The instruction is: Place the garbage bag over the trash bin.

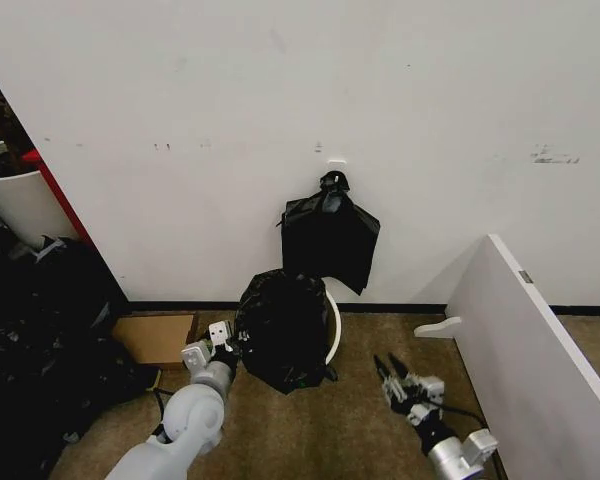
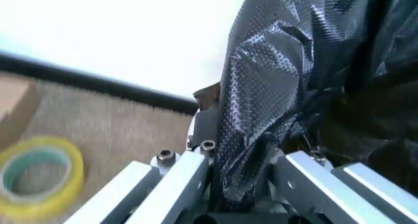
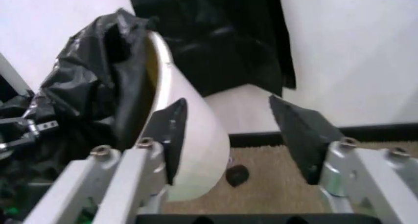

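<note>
Brown carpet runs up to a white wall with a black skirting strip, and that is where I am working, low on the floor. My left pincer (image 1: 223, 345) is clamped on a fold of the garbage bag (image 1: 283, 328); in the left wrist view the dimpled black film is bunched between my fingers. The bag is draped over the near and left side of the trash bin (image 1: 333, 322), whose white rim and wall lie bare at about 3 o'clock of the bag. I judge the job partly done: the film covers one side, but the far rim is uncovered and the bin seems tipped. What remains is stretching the mouth round the whole rim.

My right pincer (image 1: 396, 376) hangs at 4 o'clock of the bin, jaws apart and empty, aimed at its white wall. On the wall, at 12 o'clock of the bin, hangs a flat knotted black bag (image 1: 329, 240). At 9 o'clock sits a cardboard box (image 1: 155, 338), a roll of yellow tape (image 2: 38, 177) near it, and a white board (image 1: 530, 335) slants at 3 o'clock
</note>
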{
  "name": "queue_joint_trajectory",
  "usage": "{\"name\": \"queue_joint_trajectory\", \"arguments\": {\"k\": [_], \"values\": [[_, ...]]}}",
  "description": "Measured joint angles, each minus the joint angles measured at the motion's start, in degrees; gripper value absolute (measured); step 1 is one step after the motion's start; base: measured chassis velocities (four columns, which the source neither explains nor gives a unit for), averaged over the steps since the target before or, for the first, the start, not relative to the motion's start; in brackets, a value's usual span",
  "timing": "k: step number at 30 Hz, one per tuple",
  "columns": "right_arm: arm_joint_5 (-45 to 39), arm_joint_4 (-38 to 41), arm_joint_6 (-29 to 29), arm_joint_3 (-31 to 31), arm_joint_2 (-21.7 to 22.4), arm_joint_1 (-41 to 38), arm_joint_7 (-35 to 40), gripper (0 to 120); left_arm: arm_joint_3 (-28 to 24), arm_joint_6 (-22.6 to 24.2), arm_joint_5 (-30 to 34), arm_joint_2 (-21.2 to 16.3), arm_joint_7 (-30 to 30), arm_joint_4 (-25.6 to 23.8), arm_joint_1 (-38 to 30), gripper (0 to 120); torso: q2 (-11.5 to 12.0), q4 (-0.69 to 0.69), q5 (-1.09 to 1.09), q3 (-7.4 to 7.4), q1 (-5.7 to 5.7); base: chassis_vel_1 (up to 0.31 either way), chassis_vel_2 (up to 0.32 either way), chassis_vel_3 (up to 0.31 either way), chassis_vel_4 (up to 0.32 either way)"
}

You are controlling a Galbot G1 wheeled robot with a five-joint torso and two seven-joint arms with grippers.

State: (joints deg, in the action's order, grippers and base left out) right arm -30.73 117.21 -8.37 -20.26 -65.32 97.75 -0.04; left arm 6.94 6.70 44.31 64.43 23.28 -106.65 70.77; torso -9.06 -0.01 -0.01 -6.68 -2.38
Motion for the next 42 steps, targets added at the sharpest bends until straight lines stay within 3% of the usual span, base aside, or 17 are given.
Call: {"name": "queue_joint_trajectory", "arguments": {"k": [7, 9, 10, 13, 15, 17, 25, 40, 42], "values": [[9.73, 5.92, 7.31, 7.60, -1.85, -0.32, 8.69, 81, -0.65, -3.41, -8.96, 0.97, -0.03, -1.08, 0.53, 0, 0.00, 0.00, 0.01, 0.00, 0.00, 0.000, 0.000, 0.000, 0.000], [10.75, 6.05, 8.39, 8.71, -2.14, -0.92, 9.72, 86, -0.71, -3.69, -9.60, 1.00, -0.10, -1.33, 0.64, 0, 0.00, 0.00, 0.01, 0.00, 0.00, 0.000, 0.000, 0.000, 0.000], [11.41, 6.05, 8.91, 9.56, -2.36, -1.50, 10.25, 93, -0.76, -3.81, -10.00, 1.02, -0.18, -1.57, 0.79, 0, 0.00, 0.00, 0.01, 0.00, 0.00, 0.000, 0.000, 0.000, 0.000], [11.58, 6.06, 9.18, 10.26, -2.55, -1.87, 10.43, 97, -0.77, -3.87, -10.26, 1.03, -0.28, -1.80, 0.98, 0, 0.00, 0.00, 0.01, 0.00, 0.00, 0.000, 0.000, 0.000, 0.000], [11.59, 6.14, 9.29, 10.79, -2.74, -2.09, 10.44, 97, -0.78, -3.87, -10.33, 1.00, -0.51, -2.07, 1.15, 0, 0.00, 0.00, 0.00, 0.00, 0.00, 0.000, 0.000, 0.000, 0.000], [11.73, 6.19, 9.53, 11.83, -3.04, -2.51, 10.43, 88, -0.78, -4.03, -10.63, 0.94, -0.76, -2.41, 1.37, 0, 0.00, 0.00, 0.00, 0.00, 0.00, 0.000, 0.000, 0.000, 0.000], [11.94, 5.67, 10.34, 13.36, -3.75, -3.89, 10.69, 81, -1.20, -4.40, -12.28, 0.98, -1.50, -2.86, 1.62, 0, 0.00, 0.00, 0.00, 0.00, 0.00, 0.000, 0.000, 0.000, 0.000], [8.84, 5.17, 11.77, 13.71, -3.77, -4.79, 13.59, 77, -1.47, -4.74, -13.88, 1.26, -2.01, -4.77, 2.63, 0, 0.00, 0.00, 0.01, 0.00, 0.00, 0.000, 0.000, 0.000, 0.000], [8.56, 5.14, 11.75, 13.68, -3.82, -4.95, 13.65, 68, -1.52, -4.71, -14.23, 1.08, -2.04, -4.97, 2.67, 0, 0.00, 0.00, 0.01, 0.00, 0.00, 0.000, 0.000, 0.000, 0.000]]}}
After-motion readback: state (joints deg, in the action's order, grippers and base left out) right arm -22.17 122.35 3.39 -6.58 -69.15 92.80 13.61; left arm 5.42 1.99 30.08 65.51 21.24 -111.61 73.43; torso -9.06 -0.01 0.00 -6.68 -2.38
